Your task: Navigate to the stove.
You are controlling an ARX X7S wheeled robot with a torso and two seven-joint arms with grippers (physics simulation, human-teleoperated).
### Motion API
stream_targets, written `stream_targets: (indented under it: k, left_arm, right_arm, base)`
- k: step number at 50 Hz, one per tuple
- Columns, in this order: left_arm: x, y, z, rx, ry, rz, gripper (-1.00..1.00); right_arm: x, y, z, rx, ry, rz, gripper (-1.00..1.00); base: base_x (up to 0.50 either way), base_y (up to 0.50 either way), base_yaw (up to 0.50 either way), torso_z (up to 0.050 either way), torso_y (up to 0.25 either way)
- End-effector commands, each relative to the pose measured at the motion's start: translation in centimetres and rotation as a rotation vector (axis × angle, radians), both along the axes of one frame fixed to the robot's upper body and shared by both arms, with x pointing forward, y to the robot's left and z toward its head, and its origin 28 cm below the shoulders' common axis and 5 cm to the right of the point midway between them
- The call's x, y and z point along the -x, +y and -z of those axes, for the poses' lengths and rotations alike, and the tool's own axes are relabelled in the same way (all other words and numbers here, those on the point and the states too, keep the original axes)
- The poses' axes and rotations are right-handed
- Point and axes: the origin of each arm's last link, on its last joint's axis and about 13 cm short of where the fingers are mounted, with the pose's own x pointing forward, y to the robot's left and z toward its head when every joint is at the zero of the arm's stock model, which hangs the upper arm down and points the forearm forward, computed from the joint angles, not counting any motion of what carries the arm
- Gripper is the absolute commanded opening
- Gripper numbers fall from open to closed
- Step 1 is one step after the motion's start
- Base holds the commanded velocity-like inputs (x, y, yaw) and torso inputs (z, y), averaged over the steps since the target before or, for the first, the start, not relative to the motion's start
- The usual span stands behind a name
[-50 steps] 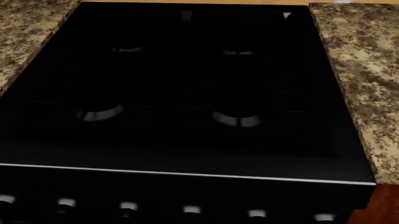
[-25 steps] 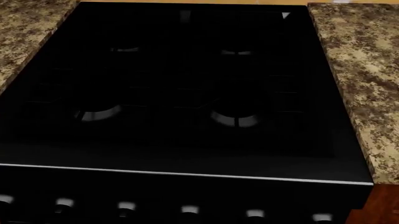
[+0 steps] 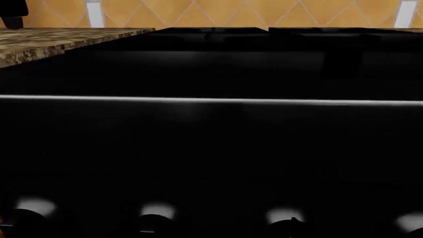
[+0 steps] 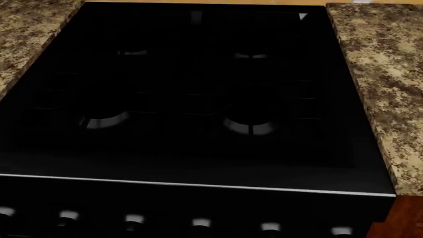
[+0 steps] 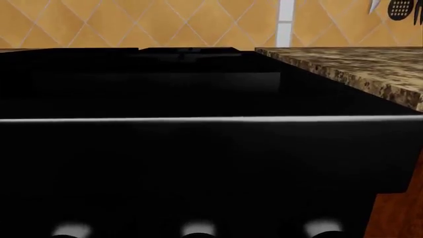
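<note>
The stove [image 4: 198, 99] fills the head view: a wide glossy black cooktop with faint glints on its front burners [image 4: 250, 126] and dark grates. A thin silver strip [image 4: 198, 186] runs along its front edge, and below it is a row of small silver-tipped knobs [image 4: 134, 218]. The left wrist view looks at the stove [image 3: 211, 64] from low and close, across its front panel. The right wrist view shows the stove [image 5: 165, 84] the same way. No gripper can be made out in any view.
Speckled brown granite countertops flank the cooktop on the left [image 4: 26, 34] and the right [image 4: 390, 84]. A reddish wood cabinet front [image 4: 403, 218] shows at the lower right. An orange diamond-tile backsplash [image 5: 132, 25] stands behind, with hanging utensils [image 5: 398, 7] at the far right.
The stove slid a few pixels leftward in the head view between the two earlier frames. Since then the view has held still.
</note>
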Motion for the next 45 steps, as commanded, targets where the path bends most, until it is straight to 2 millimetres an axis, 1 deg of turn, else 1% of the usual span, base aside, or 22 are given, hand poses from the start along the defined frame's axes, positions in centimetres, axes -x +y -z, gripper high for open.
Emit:
stream_targets:
  k: [1,5,17,45]
  left_arm:
    - [-0.02,-0.10,-0.11,0.022,-0.036,0.030,1.00]
    - [-0.10,-0.08,-0.04,0.023,-0.035,0.031,1.00]
    - [-0.06,-0.09,-0.06,0.023,-0.035,0.031,1.00]
    - [-0.17,-0.13,0.00,0.025,-0.034,0.032,1.00]
  right_arm:
    - [-0.28,0.01,-0.15,0.009,-0.014,0.003,1.00]
    - [-0.29,0.01,-0.13,0.013,-0.013,0.007,1.00]
    - [-0.27,0.00,-0.17,0.013,-0.012,0.011,1.00]
    - [-0.34,-0.08,-0.12,0.005,-0.014,0.011,1.00]
  base:
    - [0.00,0.00,0.00,0.000,0.000]
    - [-0.01,0.30,0.00,0.000,0.000]
    - [-0.02,0.48,0.00,0.000,0.000]
    - [0.00,0.01,0.00,0.000,0.000]
